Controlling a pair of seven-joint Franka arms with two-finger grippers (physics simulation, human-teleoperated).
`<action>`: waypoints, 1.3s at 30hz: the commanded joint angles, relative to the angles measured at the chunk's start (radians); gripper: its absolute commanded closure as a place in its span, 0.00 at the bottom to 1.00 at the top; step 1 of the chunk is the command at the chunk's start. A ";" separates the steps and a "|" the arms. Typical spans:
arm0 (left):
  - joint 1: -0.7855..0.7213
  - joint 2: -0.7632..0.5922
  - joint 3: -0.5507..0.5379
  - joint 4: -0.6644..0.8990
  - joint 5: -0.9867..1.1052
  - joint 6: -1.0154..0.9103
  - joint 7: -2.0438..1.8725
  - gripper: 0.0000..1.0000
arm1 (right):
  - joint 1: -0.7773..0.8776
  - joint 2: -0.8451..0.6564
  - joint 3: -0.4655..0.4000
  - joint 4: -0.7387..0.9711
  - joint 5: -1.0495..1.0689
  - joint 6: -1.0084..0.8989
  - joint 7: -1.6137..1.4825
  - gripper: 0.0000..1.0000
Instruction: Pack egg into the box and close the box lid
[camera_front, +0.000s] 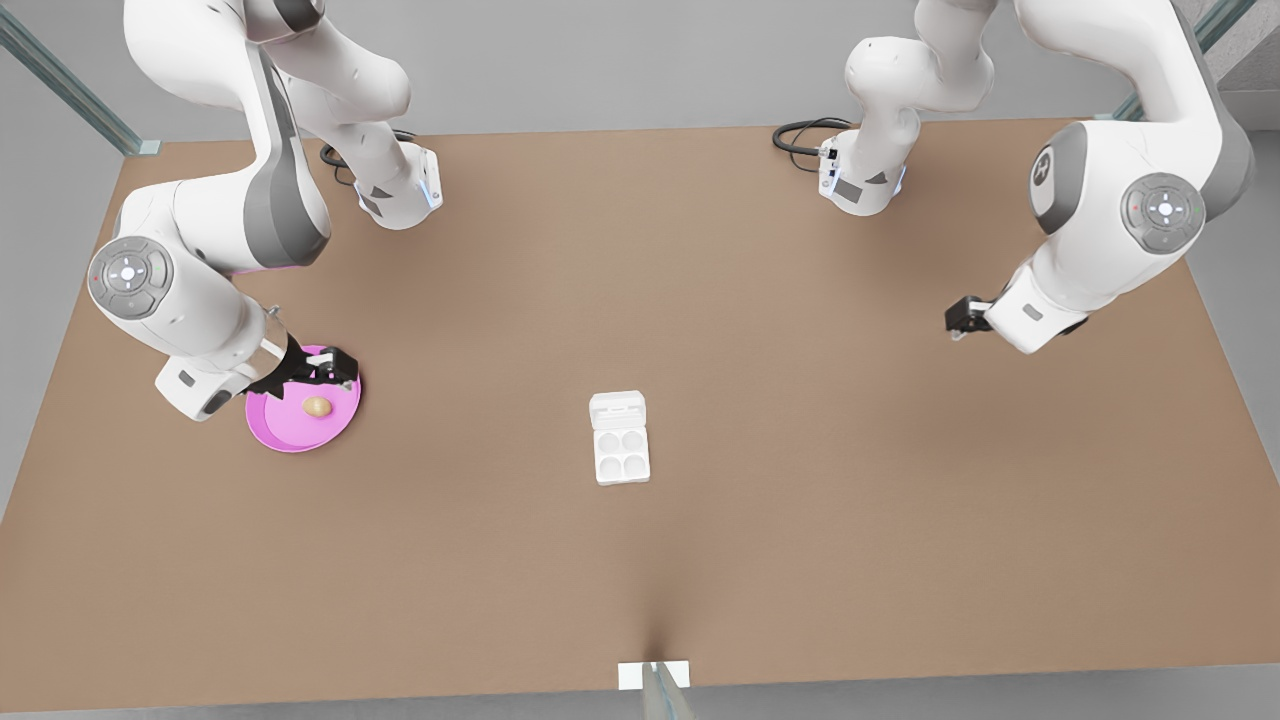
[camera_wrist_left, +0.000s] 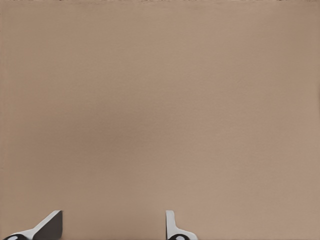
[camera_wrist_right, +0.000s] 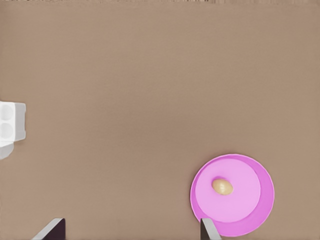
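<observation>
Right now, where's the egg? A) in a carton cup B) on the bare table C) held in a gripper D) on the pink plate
D: the egg lies on the pink plate, beside the right gripper, whose fingers are open; the box cups are bare, its lid open.

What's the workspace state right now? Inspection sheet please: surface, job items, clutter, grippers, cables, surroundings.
Surface: flat brown tabletop, bare apart from the items below.
Job's things: small tan-brown oval egg lies on the round pink plate; white square four-cup egg carton mid-table, cups empty; its white hinged lid lies open.
Clutter: nothing seen.
Grippers: right gripper open, above the plate near the egg; left gripper open, waiting over bare table at the front view's right.
Cables: black cable loops at both arm bases.
Surroundings: grey walls, metal frame struts, white bracket at the near edge.
</observation>
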 joint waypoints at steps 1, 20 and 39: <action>-0.006 0.000 0.001 -0.001 0.001 0.032 0.006 0.00 | 0.000 -0.001 0.000 0.000 0.001 0.000 0.016 0.00; -0.003 0.023 0.005 -0.001 -0.002 0.055 0.004 0.00 | -0.368 0.186 0.005 -0.371 -0.048 0.713 -0.975 0.00; -0.003 0.039 0.005 -0.004 -0.002 0.058 0.004 0.00 | -0.330 0.315 0.028 -0.330 0.044 0.704 -1.669 0.00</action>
